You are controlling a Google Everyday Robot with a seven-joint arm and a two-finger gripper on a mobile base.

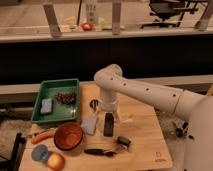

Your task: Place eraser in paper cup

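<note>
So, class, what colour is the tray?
Green tray, camera view; the end effector hangs over the table.

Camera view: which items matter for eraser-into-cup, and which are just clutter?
Job:
hand, low over the middle of the wooden table
pale object beside it, possibly the cup
eraser: cannot pick it out

Lying about:
green tray
orange bowl
carrot
</note>
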